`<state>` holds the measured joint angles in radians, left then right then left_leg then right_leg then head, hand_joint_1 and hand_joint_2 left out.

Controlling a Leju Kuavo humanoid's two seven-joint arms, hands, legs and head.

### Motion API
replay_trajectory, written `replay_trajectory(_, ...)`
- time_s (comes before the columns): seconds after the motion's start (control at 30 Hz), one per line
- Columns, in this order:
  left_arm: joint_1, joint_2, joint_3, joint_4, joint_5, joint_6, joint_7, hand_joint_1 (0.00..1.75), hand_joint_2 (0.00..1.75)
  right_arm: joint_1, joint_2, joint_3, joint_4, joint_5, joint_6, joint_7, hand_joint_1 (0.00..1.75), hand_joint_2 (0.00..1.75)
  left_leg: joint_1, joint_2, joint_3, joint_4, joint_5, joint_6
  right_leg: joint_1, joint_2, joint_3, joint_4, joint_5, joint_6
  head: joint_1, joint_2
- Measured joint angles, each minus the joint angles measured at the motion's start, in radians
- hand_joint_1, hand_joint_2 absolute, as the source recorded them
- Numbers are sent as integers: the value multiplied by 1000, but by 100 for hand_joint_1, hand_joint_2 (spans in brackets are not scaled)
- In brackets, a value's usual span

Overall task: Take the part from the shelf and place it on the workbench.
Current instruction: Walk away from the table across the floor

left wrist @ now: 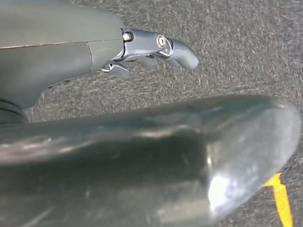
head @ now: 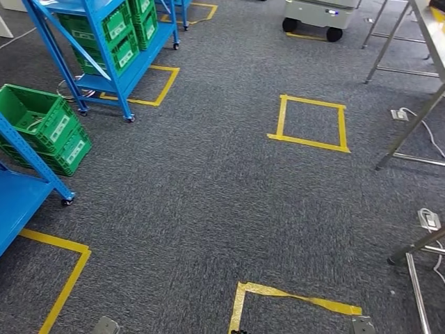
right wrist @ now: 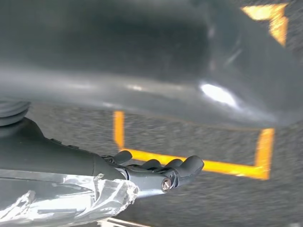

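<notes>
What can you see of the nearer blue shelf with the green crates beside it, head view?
The nearer blue shelf, cut by the left frame edge, looks like painted metal: a slanted upright, a flat lower deck and a caster on the grey carpet. Two stacked green slotted crates with white labels sit on the floor beside it. A yellow tape line runs beside it.

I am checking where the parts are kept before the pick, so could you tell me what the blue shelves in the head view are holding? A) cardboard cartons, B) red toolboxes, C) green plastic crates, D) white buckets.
C: the blue shelves carry green plastic crates, and more green crates sit beside the nearer blue rack on the grey carpet.
</notes>
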<state>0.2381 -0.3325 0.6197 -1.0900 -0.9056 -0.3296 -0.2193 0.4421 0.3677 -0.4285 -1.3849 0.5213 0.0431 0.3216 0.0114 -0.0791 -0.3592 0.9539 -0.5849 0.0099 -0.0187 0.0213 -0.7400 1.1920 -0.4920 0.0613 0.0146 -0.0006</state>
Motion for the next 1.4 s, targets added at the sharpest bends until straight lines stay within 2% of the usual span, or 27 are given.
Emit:
replay_trajectory(0.07,5,-1,-9,-6,10,10,9,0,0,5,0,3,-4,-5,-1,2,0,0,3,-28,18,7,-28,-12,1,38,6,-108,112,-6,2,0)
replay_trajectory(0.1,7,-2,-14,-9,14,14,13,0,0,6,0,5,-7,-7,-2,3,0,0,5,-39,20,9,-38,-19,2,48,5,-130,154,-10,3,0)
replay_trajectory(0.13,10,-2,-17,-14,16,17,15,0,0,7,0,7,-12,-10,-3,5,0,0,8,-48,20,10,-40,-28,5,46,4,-135,167,-17,4,0)
replay_trajectory(0.17,13,-2,-22,-19,17,18,15,0,0,7,0,11,-17,-13,-4,6,0,0,11,-50,16,10,-37,-36,7,36,8,-131,160,-24,4,0)
replay_trajectory(0.23,17,-1,-31,-30,19,18,15,0,0,7,0,16,-28,-19,-6,4,0,0,11,-10,-6,48,-28,-48,8,16,20,-143,152,-38,4,1)
replay_trajectory(0.3,18,-1,-40,-39,20,18,14,0,0,10,0,21,-33,-26,-6,1,0,0,7,46,-64,142,-65,-56,8,-7,34,-155,146,-48,3,1)
replay_trajectory(0.37,19,-1,-47,-46,22,19,12,0,0,12,0,24,-34,-31,-6,-2,0,0,4,64,-139,241,-126,-60,10,-32,38,-158,138,-56,3,1)
replay_trajectory(0.4,20,-1,-50,-48,22,20,10,0,0,12,0,26,-35,-34,-6,-4,0,0,4,65,-164,265,-135,-61,11,-43,38,-158,135,-58,3,1)
replay_trajectory(0.43,22,-1,-52,-50,23,21,9,0,0,12,0,27,-36,-36,-6,-6,0,0,4,67,-174,260,-121,-62,12,-54,38,-158,132,-59,3,0)
replay_trajectory(0.47,25,-1,-53,-51,25,21,8,0,0,13,0,28,-37,-38,-6,-9,0,0,4,72,-167,224,-87,-62,13,-65,39,-157,131,-58,3,0)
replay_trajectory(0.53,27,-2,-56,-57,32,20,5,0,0,15,0,30,-39,-40,-5,-17,0,0,3,108,-127,108,-11,-57,13,-84,41,-153,134,-53,4,0)
replay_trajectory(0.6,28,-3,-61,-63,40,19,1,0,0,18,0,31,-39,-43,-4,-25,0,0,-1,144,-105,40,5,-48,12,-102,46,-152,138,-40,5,0)
replay_trajectory(0.67,35,-5,-66,-71,44,21,-1,0,0,24,0,33,-40,-46,-5,-30,0,0,-5,134,-107,35,10,-33,9,-122,56,-158,143,-24,5,0)
replay_trajectory(0.7,40,-6,-67,-75,44,23,-1,0,0,27,0,35,-41,-48,-5,-31,0,0,-5,122,-108,33,30,-24,7,-126,59,-159,143,-16,5,1)
replay_trajectory(0.73,44,-8,-68,-78,45,25,-1,0,0,28,0,36,-41,-49,-5,-31,0,0,-2,110,-109,30,47,-17,5,-115,58,-149,132,-9,5,0)
replay_trajectory(0.8,47,-11,-72,-82,46,26,-2,0,0,32,0,38,-42,-49,-6,-33,0,0,3,89,-116,27,69,-9,3,-68,32,-68,67,3,8,0)
replay_trajectory(0.87,49,-12,-78,-84,48,28,-1,0,0,37,0,39,-42,-50,-8,-33,0,0,3,68,-127,28,77,-6,3,-32,-8,64,-16,9,9,0)
replay_trajectory(0.9,51,-12,-81,-86,49,31,0,0,0,40,0,40,-42,-51,-10,-34,0,0,3,56,-131,29,80,-6,3,-27,-15,106,-36,9,9,0)
replay_trajectory(0.93,55,-12,-83,-88,50,35,2,0,0,43,0,41,-43,-51,-13,-34,0,0,2,43,-134,29,82,-7,3,-24,-5,112,-39,9,9,0)
replay_trajectory(1.0,62,-15,-91,-92,53,46,9,0,0,48,0,42,-44,-52,-21,-38,0,0,5,14,-134,30,79,-12,0,-10,73,10,0,8,9,0)
replay_trajectory(1.07,69,-17,-101,-100,63,56,14,0,0,50,0,44,-44,-52,-28,-45,0,0,6,-9,-132,30,71,-23,-5,36,157,-118,13,7,10,0)
replay_trajectory(1.13,73,-17,-109,-106,73,66,19,0,0,51,0,45,-42,-48,-33,-54,0,0,6,-28,-132,26,65,-34,-4,57,189,-159,-7,-6,9,0)
replay_trajectory(1.17,74,-17,-111,-108,76,71,22,0,0,51,0,45,-40,-44,-35,-60,0,0,7,-38,-132,23,64,-39,-1,45,195,-161,-9,-18,8,0)
replay_trajectory(1.2,75,-17,-112,-108,77,76,25,0,0,50,0,43,-39,-39,-36,-66,0,0,9,-39,-130,21,65,-43,0,34,200,-163,-11,-26,8,0)
replay_trajectory(1.27,76,-18,-113,-109,78,83,28,0,0,49,0,39,-36,-32,-38,-78,0,0,8,0,-149,59,55,-50,1,9,217,-171,-18,-42,4,0)
replay_trajectory(1.33,78,-18,-118,-109,84,93,26,0,0,51,0,36,-33,-29,-37,-80,0,0,3,52,-227,184,18,-50,5,-19,240,-179,-34,-52,-1,0)
replay_trajectory(1.4,85,-18,-124,-109,92,106,23,0,0,53,0,31,-32,-29,-34,-73,0,0,-1,66,-327,316,-2,-46,11,-48,265,-188,-55,-54,-2,0)
